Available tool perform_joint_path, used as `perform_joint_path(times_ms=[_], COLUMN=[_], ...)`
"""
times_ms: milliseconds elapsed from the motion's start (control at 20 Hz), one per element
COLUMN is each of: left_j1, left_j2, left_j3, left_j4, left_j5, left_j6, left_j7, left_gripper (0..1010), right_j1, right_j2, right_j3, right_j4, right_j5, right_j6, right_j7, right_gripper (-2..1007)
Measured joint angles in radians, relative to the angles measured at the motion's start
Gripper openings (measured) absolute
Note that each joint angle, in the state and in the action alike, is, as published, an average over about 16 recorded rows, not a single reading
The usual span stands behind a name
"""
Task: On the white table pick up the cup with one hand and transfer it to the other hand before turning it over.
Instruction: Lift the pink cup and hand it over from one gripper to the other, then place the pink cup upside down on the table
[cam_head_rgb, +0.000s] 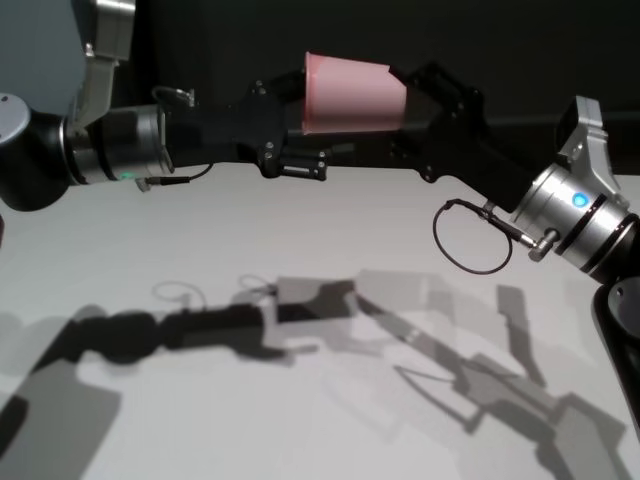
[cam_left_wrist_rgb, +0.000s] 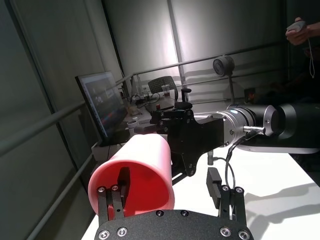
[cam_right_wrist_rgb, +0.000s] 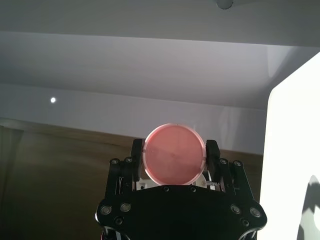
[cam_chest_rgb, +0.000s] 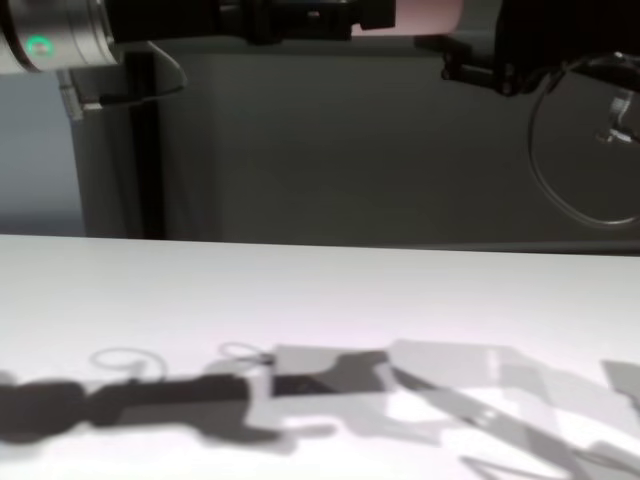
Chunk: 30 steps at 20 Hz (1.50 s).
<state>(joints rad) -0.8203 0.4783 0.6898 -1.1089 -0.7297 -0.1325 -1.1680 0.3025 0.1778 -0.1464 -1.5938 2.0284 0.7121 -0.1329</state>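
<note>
I am holding the cup (cam_head_rgb: 354, 93) in the air, high above the white worktop (cam_head_rgb: 300, 250), between my two arms. It is lying on its side, with the open mouth turned toward my left arm and the flat base toward my right arm. My right gripper (cam_head_rgb: 405, 90) is squeezing the cup near its base: in the right wrist view one of its fingers (cam_right_wrist_rgb: 212, 152) is pressing on each side of the pink round base. My left gripper (cam_head_rgb: 300, 120) is at the mouth end of the cup with its fingers (cam_left_wrist_rgb: 218, 181) spread wide; one of them is reaching inside the rim, but I cannot tell if it is touching the wall. Dark shadows of both arms are falling on the worktop below.
</note>
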Motion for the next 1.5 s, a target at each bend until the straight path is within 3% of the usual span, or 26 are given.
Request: perform_joint_path(times_ms=[450,900,1200,1500], left_j1=[0.028,0.087,0.141,0.213], left_j2=[0.036,0.092,0.135,0.18], left_j3=[-0.011,-0.044,-0.077,-0.117], left_j4=[-0.038,-0.102,-0.156,-0.219], left_j5=[0.003,-0.006,-0.008,0.004], left_j6=[0.003,0.011,0.017,0.027], left_j7=[0.025,0.078,0.146,0.248], left_gripper=[1001,1001,1001,1001], right_j1=[0.0,0.0,0.0,0.0], right_j2=[0.0,0.0,0.0,0.0], right_j3=[0.0,0.0,0.0,0.0], right_j4=[0.0,0.0,0.0,0.0], right_j5=[0.0,0.0,0.0,0.0], right_j6=[0.0,0.0,0.0,0.0], right_j7=[0.0,0.0,0.0,0.0], right_gripper=[736,736,736,736])
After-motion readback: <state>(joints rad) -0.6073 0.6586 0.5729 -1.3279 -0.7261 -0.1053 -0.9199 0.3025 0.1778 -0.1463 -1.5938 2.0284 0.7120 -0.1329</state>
